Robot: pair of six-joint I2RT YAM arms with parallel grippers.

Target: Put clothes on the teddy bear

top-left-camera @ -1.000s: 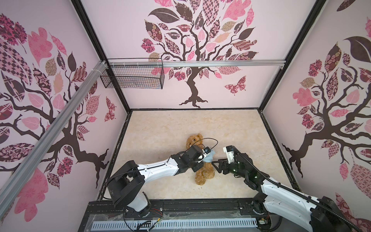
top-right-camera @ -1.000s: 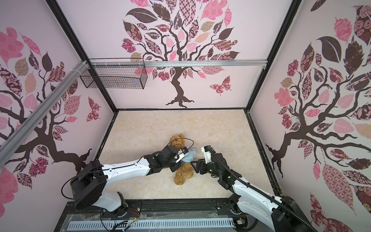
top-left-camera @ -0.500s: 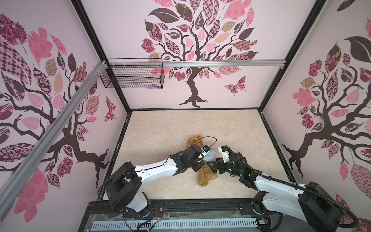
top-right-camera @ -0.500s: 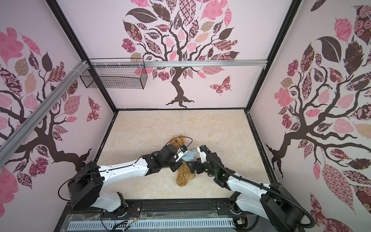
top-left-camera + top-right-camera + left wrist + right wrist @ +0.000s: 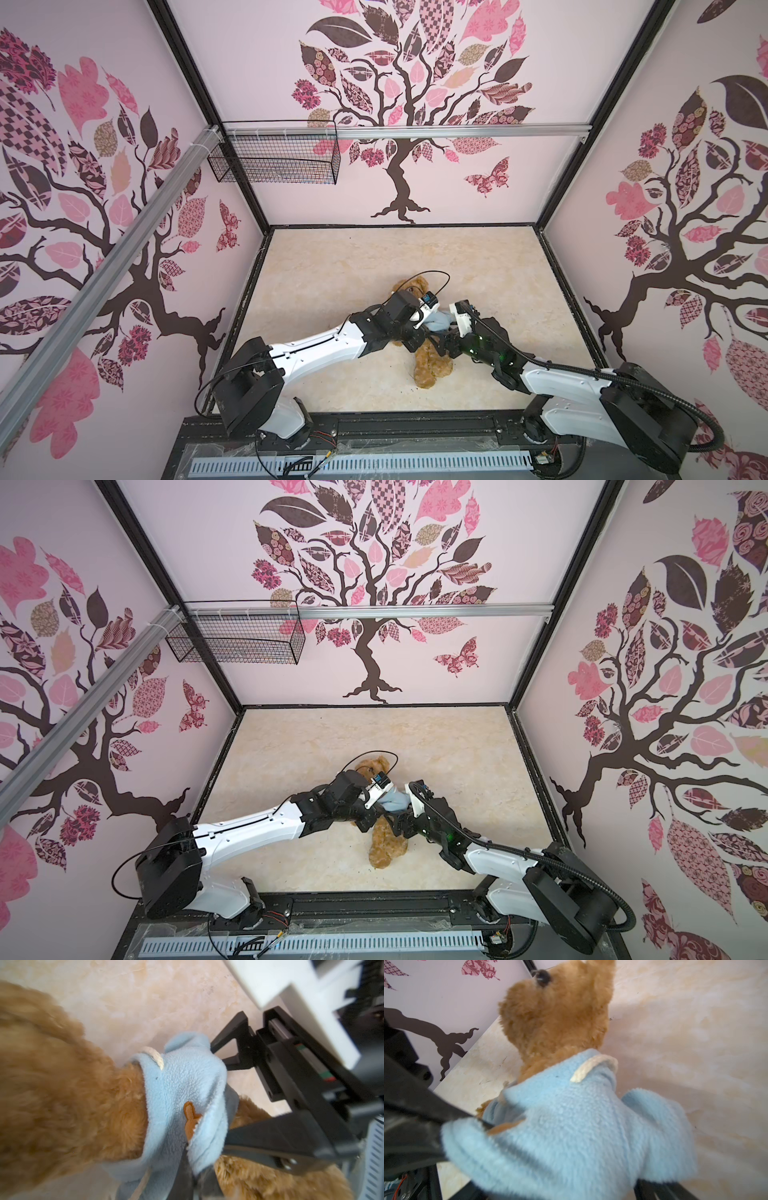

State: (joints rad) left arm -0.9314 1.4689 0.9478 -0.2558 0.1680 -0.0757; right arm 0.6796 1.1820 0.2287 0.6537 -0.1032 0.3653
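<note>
Beige marbled counter, pink tree-printed walls, hanging wire basket; left pincer pinched shut on blue hoodie around teddy bear; right pincer splayed wide against it.

I see bear golden-brown; hoodie light blue, orange patch, cream cord; floor cream, marbled; walls pale pink, brown tree, pink patterned leaves; upper-left basket black.

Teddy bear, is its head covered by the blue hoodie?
No, the right wrist view shows the teddy bear bare-headed above the hoodie.
</note>
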